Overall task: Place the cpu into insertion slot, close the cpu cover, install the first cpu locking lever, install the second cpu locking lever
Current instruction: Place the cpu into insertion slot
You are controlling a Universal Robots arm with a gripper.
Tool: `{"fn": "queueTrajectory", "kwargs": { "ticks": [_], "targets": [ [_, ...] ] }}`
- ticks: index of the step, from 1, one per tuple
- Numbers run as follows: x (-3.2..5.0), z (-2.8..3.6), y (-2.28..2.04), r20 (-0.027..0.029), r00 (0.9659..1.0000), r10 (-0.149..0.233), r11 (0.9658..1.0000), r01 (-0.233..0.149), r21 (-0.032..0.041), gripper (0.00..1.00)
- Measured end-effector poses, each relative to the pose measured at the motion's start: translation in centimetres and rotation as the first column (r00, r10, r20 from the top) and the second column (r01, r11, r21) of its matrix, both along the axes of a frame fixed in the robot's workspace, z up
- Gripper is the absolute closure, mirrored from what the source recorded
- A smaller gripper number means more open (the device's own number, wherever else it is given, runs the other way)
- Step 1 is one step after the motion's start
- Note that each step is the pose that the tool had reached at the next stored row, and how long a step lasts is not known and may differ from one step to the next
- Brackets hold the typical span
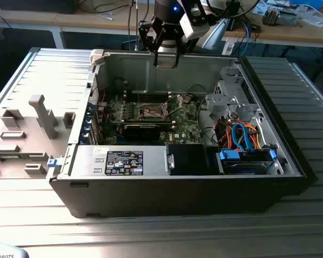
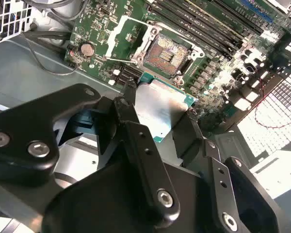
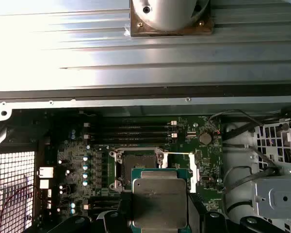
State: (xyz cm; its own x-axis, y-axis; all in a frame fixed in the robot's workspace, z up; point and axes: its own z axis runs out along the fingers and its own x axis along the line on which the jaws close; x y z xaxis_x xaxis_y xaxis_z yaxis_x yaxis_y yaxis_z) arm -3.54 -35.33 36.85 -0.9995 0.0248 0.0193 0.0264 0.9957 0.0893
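Note:
My gripper (image 1: 166, 54) hangs over the back wall of the open computer case (image 1: 70, 161), well above the green circuit board (image 1: 183, 126). It is shut on the cpu (image 2: 160, 109), a flat square chip with a dull silver top, held by its edges between the black fingers (image 2: 131, 104). The insertion slot (image 2: 170, 50) lies open below with its tan contact field bare. In the first wrist view the cpu (image 3: 160, 201) covers the near part of the insertion slot (image 3: 136, 162). The cpu cover (image 3: 191, 170) stands swung up beside the slot.
Long black memory slots (image 3: 131, 133) run beside the socket. A metal drive cage (image 1: 231, 99) and coloured cables (image 1: 242, 137) fill the exterior view's right of the case. The power supply (image 1: 124, 161) sits at the front. A grey fixture (image 1: 27, 134) stands on the table at the left.

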Motion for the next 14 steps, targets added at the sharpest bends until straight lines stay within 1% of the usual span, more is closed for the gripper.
{"fn": "queueTrajectory", "kwargs": {
  "ticks": [14],
  "targets": [
    [-0.37,-0.29,-0.01,0.0000,1.0000,0.000,1.0000,0.000,0.0000,0.46]
  ]
}}
